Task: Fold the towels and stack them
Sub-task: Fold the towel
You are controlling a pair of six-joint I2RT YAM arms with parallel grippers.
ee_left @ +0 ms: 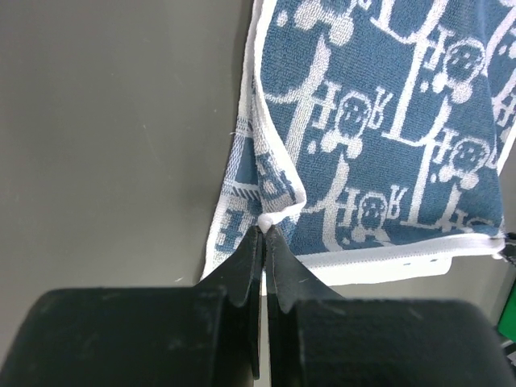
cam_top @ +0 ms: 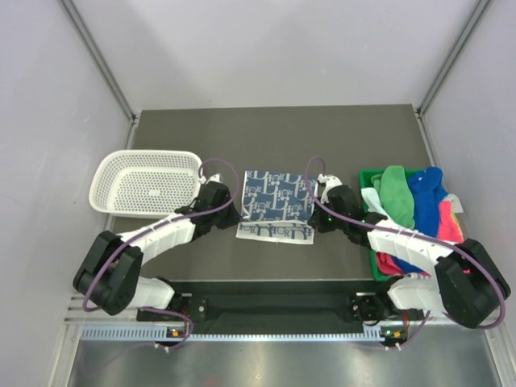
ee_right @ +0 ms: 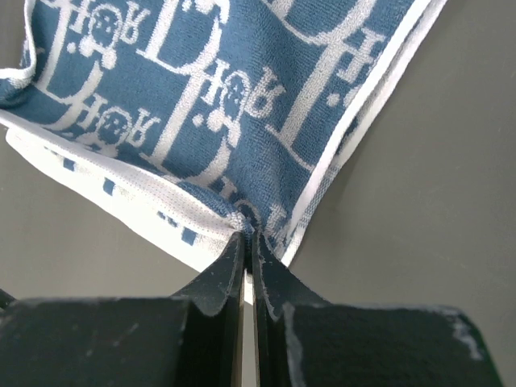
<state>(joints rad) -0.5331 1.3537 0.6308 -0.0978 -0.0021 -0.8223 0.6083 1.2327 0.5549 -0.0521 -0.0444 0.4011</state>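
A white mesh basket (cam_top: 145,184) is parked at the left edge of the dark table (cam_top: 274,133), a green plastic bin (cam_top: 368,174) is sat at the table's right edge, and pale grey walls are seen round the table.

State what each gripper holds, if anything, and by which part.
Both hold the blue-and-white patterned towel: the left gripper is shut on a white-hemmed corner at its left side, and the right gripper on a corner at its right side.
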